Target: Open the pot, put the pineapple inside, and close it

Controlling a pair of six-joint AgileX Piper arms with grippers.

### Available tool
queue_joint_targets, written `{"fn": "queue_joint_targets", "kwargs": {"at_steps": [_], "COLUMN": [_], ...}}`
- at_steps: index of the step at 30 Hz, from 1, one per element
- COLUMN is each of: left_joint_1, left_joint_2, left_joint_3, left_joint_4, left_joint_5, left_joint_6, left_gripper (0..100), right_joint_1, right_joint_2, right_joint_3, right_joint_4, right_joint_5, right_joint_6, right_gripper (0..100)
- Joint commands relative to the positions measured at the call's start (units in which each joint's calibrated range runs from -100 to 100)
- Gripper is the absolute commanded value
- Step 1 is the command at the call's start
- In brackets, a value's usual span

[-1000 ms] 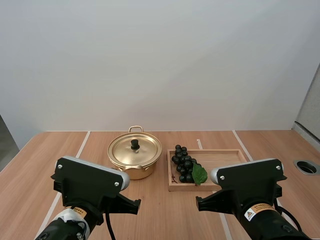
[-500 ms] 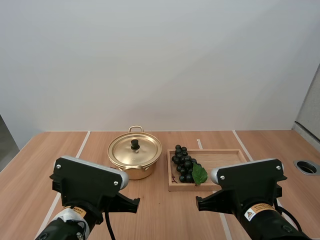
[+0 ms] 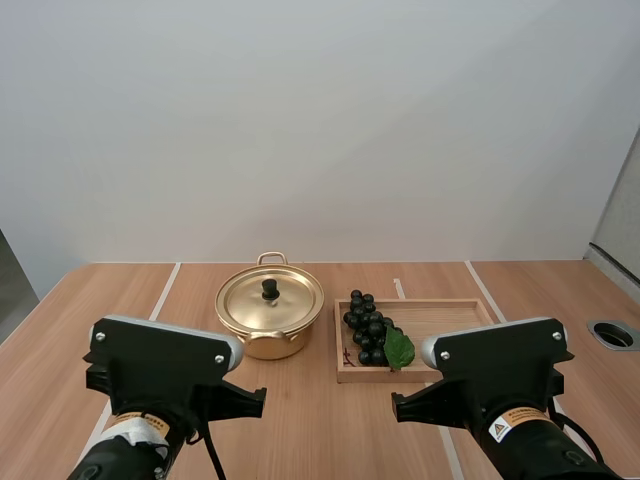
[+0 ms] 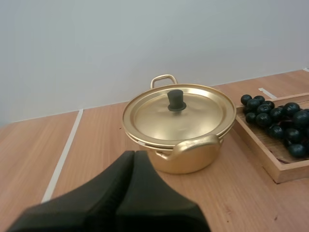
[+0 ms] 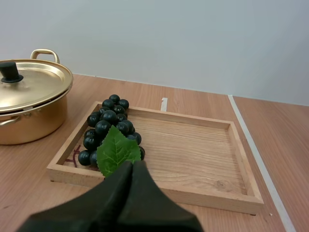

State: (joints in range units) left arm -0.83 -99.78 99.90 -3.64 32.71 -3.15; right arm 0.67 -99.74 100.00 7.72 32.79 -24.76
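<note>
A golden pot (image 3: 270,320) stands on the wooden table, its lid (image 3: 270,299) on, with a black knob (image 3: 270,288). To its right a bunch of dark grapes (image 3: 368,327) with a green leaf lies in the left end of a wooden tray (image 3: 450,318). I see no pineapple. My left gripper (image 4: 134,153) is shut on nothing, a little short of the pot (image 4: 186,130) and pointing at its near handle. My right gripper (image 5: 133,164) is shut too and empty, just before the tray's near rim (image 5: 203,193), close to the grapes (image 5: 108,126).
The right part of the tray is bare wood. White lines run across the tabletop (image 3: 300,420). A round metal grommet (image 3: 612,334) sits at the table's right edge. Both arm housings stand low at the front of the high view.
My left arm has shifted a little to the left in the high view. The right arm, pot, tray and grapes have stayed put.
</note>
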Motion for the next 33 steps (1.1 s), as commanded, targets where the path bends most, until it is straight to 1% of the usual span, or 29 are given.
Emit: {"fn": "queue_joint_targets", "kwargs": {"at_steps": [1,3,5,6,33], "left_joint_1": [0.18,0.52,0.58,0.58,0.50], "left_joint_2": [-0.2,-0.2,-0.2,-0.2,-0.2], "left_joint_3": [0.1,0.1,0.1,0.1,0.1], "left_joint_4": [11.7,15.6,18.2,18.4,18.4], "left_joint_5": [-0.9,-0.9,-0.7,-0.7,-1.5], "left_joint_6": [-10.8,-16.0,-18.8,-19.3,-19.5], "left_gripper": [0,0,0,0,0], "right_joint_1": [-0.1,-0.1,-0.1,-0.1,-0.2], "right_joint_2": [-0.3,-0.3,-0.3,-0.3,-0.3], "right_joint_3": [0.0,0.0,0.0,0.0,0.0], "right_joint_4": [0.3,0.3,0.3,0.3,0.2], "right_joint_5": [-0.4,-0.4,-0.4,-0.4,-0.4], "right_joint_6": [-0.1,-0.1,-0.1,-0.1,-0.2], "right_gripper": [0,0,0,0,0]}}
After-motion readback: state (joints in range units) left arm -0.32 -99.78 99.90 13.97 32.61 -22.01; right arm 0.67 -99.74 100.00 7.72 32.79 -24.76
